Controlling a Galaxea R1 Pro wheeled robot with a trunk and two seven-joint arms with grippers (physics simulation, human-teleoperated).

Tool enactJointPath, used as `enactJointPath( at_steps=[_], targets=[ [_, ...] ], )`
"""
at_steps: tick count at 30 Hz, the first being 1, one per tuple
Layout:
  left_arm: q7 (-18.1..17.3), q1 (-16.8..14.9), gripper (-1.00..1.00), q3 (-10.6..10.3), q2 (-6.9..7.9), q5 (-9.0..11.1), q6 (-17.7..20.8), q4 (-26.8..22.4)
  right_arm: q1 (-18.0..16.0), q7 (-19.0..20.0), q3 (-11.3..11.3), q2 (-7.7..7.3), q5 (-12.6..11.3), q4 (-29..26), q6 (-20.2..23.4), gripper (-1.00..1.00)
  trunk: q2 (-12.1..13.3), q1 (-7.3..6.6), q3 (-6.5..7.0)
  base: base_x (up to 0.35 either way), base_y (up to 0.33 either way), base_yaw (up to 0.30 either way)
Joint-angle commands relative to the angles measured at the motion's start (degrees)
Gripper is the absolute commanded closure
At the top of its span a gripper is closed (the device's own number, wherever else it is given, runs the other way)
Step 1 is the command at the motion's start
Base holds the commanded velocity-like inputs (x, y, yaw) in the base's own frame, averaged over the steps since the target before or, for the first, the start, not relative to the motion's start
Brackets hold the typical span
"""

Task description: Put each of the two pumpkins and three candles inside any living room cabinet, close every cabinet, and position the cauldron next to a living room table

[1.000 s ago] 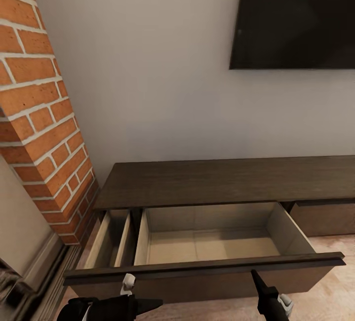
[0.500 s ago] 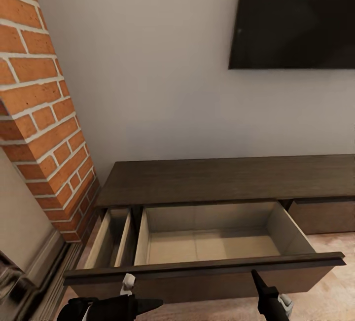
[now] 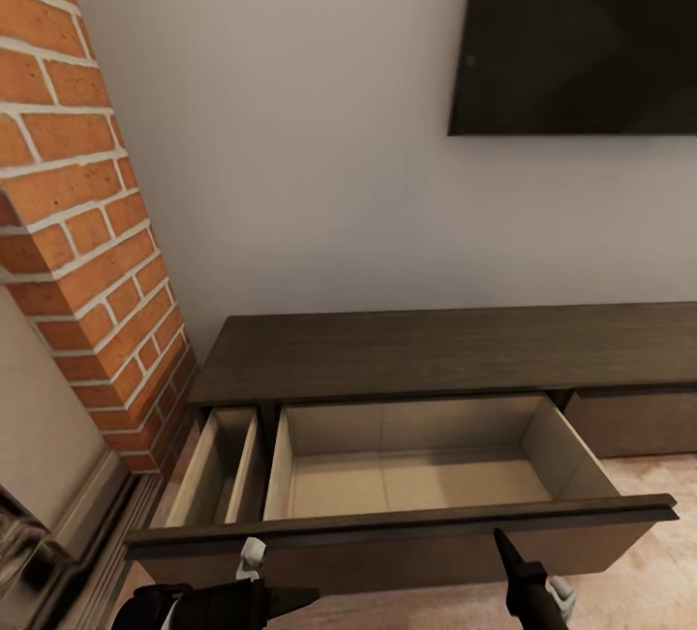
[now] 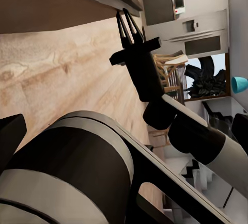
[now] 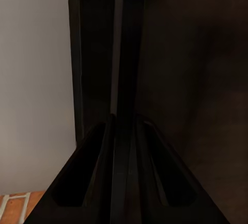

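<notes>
We see one cabinet (image 3: 436, 354) with one drawer pulled out, both its compartments bare inside, our right gripper (image 5: 124, 131) clamped on the drawer's front edge (image 3: 407, 520), left gripper (image 3: 295, 597) closed.

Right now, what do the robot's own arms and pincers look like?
Both arms are mostly glossy black with pale grey-white sections. The left pincer is a black pointed wedge on a black cylindrical wrist with a small white bracket. The right pincer has two thin tapered black fingers on a crossbar, behind it rounded black joints and a pale grey forearm. No cables or markings visible.
</notes>
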Motion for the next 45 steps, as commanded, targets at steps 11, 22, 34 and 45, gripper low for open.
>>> enactJointPath(
  at_steps=[11,22,34,45],
  targets=[
    [-0.1,0.0,-1.0,0.0,0.0,0.1,0.6,0.0,0.0,1.2,1.3,-0.03,-0.4,-1.6,0.9,1.0,0.0,-0.03,-0.05,-0.007,0.0,0.0],
    [-0.1,0.0,-1.0,0.0,0.0,0.1,0.6,0.0,0.0,1.2,1.3,-0.03,-0.4,-1.6,0.9,-1.0,0.0,-0.03,-0.05,-0.022,0.0,0.0],
    [-0.1,0.0,-1.0,0.0,0.0,0.1,0.6,0.0,0.0,1.2,1.3,-0.03,-0.4,-1.5,0.9,-1.0,0.0,-0.03,-0.05,-0.222,0.0,0.0],
    [-0.3,0.0,-1.0,0.0,0.08,0.2,0.7,0.0,0.0,0.8,1.3,-0.09,-0.4,-1.5,1.7,-1.0,0.0,-0.03,-0.05,-0.076,0.0,0.0]
  ],
)
